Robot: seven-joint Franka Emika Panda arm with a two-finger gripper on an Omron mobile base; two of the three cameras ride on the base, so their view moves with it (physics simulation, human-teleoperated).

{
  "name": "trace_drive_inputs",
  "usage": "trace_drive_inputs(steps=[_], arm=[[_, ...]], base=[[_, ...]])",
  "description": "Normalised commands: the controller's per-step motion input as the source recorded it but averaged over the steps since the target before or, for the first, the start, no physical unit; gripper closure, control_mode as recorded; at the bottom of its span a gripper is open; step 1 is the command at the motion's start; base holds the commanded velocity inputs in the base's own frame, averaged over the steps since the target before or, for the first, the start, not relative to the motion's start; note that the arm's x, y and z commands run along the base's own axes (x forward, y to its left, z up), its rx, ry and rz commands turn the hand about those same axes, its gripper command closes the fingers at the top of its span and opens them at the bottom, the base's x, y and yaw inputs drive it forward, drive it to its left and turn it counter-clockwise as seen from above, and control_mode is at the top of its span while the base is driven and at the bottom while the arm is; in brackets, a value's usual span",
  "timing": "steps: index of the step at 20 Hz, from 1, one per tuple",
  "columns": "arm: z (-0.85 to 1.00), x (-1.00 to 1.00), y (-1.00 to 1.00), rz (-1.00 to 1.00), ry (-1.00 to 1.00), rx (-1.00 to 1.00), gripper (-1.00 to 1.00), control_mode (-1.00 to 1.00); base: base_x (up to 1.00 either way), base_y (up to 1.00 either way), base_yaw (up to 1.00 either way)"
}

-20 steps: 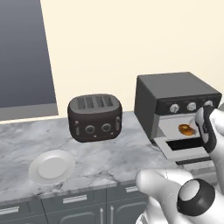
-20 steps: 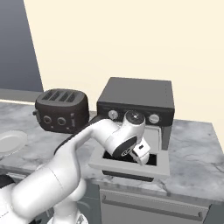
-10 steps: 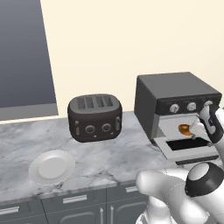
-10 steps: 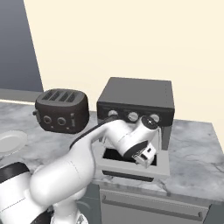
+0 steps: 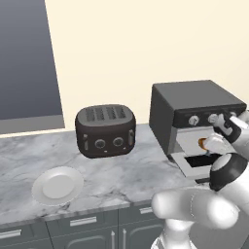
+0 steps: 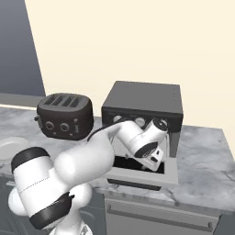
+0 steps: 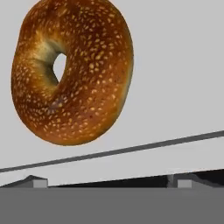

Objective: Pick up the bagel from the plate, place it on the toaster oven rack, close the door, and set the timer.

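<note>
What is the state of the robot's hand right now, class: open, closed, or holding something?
Hand: at the toaster oven's mouth by the bagel; open, not holding the bagel.

Seeded golden-brown bagel [image 7: 72,70] lies on the light-grey rack [image 7: 175,87] — door [image 6: 142,172] open flat.

A dark brown four-slot toaster [image 5: 105,131] stands on the grey marble counter [image 5: 141,170] (knobs facing forward), against a cream wall [image 5: 146,44], above dark grey drawers [image 5: 82,222].
</note>
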Motion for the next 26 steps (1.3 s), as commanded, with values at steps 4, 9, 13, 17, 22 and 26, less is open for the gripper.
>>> trace_drive_inputs(steps=[4, 9, 13, 17, 22, 26], arm=[[-0.15, 0.42, 0.00, 0.18, 0.05, 0.04, -1.00, -1.00], [-0.09, 0.40, 0.00, 0.18, 0.05, 0.06, -1.00, -1.00], [0.00, 0.43, 0.01, 0.14, 0.01, 0.07, -1.00, -1.00], [0.00, 0.39, 0.09, 0.04, -0.02, 0.09, -1.00, -1.00], [0.00, 0.59, 0.19, 0.00, -0.03, 0.08, -1.00, -1.00], [0.06, 0.68, 0.16, 0.00, 0.00, 0.07, -1.00, -1.00]], base=[[0.00, 0.00, 0.00], [0.00, 0.00, 0.00], [0.00, 0.00, 0.00], [0.00, 0.00, 0.00], [0.00, 0.00, 0.00], [0.00, 0.00, 0.00]])
